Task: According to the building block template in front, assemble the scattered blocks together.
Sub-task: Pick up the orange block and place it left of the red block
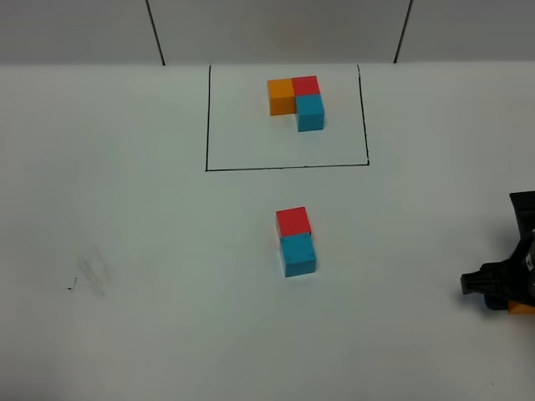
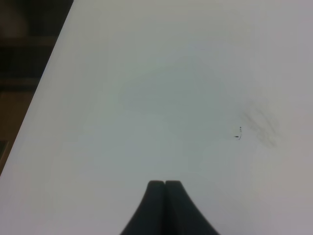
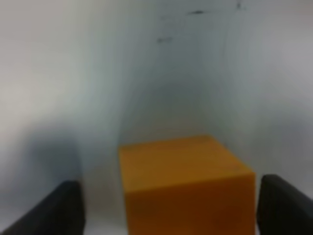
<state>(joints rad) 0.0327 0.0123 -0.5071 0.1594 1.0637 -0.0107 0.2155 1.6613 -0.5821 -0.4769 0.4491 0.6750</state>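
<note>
My right gripper (image 3: 171,208) straddles the orange cube (image 3: 186,171) at the table's (image 1: 125,209) right side, jaws apart, a gap showing. My left gripper (image 2: 165,205) is closed, holding nothing. The red cube (image 1: 293,220) touches the blue cube (image 1: 298,254) mid-table, with the template (image 1: 296,102) beyond.

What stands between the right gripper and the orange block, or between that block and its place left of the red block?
Nothing visible separates the right gripper from the orange block, which sits inside its open jaws. Its place lies beyond the red block, so that block itself stands in the straight path.
</note>
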